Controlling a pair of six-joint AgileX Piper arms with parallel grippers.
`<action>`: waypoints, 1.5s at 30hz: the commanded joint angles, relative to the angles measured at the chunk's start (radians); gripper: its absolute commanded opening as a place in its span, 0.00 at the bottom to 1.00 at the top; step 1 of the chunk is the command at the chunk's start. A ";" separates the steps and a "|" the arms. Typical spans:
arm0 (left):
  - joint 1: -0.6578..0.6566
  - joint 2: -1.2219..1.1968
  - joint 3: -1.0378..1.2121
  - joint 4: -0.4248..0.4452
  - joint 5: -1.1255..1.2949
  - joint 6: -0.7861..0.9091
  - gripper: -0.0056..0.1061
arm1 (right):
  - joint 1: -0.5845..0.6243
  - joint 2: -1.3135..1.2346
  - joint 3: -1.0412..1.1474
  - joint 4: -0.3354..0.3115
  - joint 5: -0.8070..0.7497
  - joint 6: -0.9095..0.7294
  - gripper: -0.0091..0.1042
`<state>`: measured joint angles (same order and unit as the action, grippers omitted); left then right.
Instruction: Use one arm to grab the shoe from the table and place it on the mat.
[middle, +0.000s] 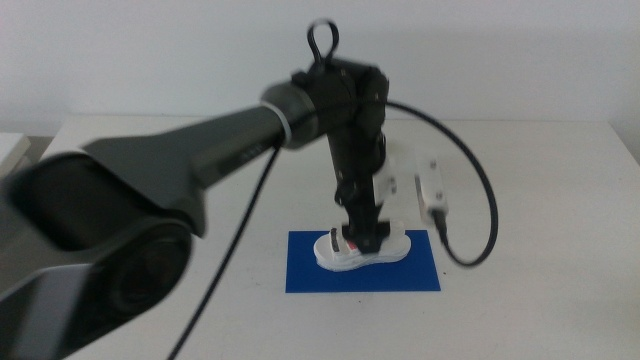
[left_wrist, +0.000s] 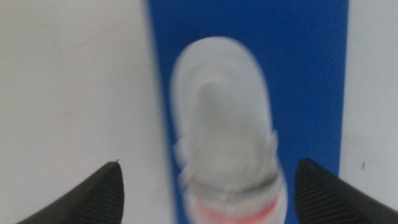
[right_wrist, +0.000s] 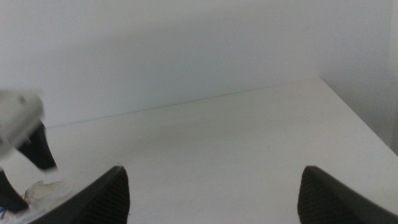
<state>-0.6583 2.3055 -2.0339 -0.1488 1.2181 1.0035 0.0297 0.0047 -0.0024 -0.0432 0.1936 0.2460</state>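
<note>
The white sandal shoe (middle: 362, 250) with a red strap rests on the blue mat (middle: 310, 275), near the middle of its far edge. The left arm (middle: 200, 150) reaches in from the left, and its gripper (middle: 362, 235) hangs straight down over the shoe. In the left wrist view the left gripper (left_wrist: 210, 165) is open, its jaws wide apart on either side of the blurred shoe (left_wrist: 224, 124) and clear of it, with the mat (left_wrist: 305, 74) beneath. The right gripper (right_wrist: 212, 169) is open and empty over the bare table (right_wrist: 217, 124), out of the middle view.
The white table (middle: 540, 180) surrounds the mat. A black cable (middle: 485, 200) loops from the left arm to the right of the shoe, past a white wrist block (middle: 432, 185). The left arm's gripper (right_wrist: 37, 146) shows at the edge of the right wrist view.
</note>
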 joint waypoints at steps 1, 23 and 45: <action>0.000 -0.095 -0.015 0.039 0.003 -0.061 0.89 | 0.000 -0.005 0.002 -0.006 -0.008 -0.011 0.78; 0.533 -1.200 0.737 -0.032 -0.221 -0.827 0.89 | 0.000 -0.005 0.002 -0.006 -0.008 -0.011 0.78; 0.649 -2.061 1.838 0.149 -1.024 -1.093 0.89 | 0.000 -0.005 0.002 -0.006 -0.008 -0.011 0.78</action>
<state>-0.0097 0.2803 -0.2456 -0.0426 0.2303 -0.0138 0.0297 0.0047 -0.0024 -0.0432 0.1936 0.2460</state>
